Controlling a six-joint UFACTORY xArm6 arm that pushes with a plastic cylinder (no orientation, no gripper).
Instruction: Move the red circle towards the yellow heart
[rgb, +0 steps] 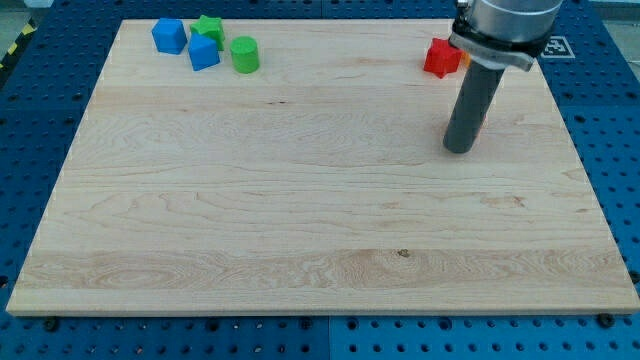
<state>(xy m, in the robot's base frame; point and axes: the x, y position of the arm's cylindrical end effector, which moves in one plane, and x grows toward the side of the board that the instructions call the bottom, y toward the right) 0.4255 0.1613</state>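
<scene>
The rod has no jaws. Its tip (458, 150) rests on the wooden tabletop (300, 220), below a red block (440, 57) at the view's top right. A thin red sliver (483, 118) shows just behind the rod; whether it is the red circle cannot be told. A yellow-orange piece, probably the yellow heart, is partly visible just right of the red block; no readable writing is visible.

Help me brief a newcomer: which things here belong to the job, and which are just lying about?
Job: my tip; red sliver at the rod's right edge, probably the red circle. Yellow heart: probably the yellow-orange piece partly visible just right of the red block.
Lying about: left blue block, right blue block, green star block, green cylinder, red angular block.
</scene>
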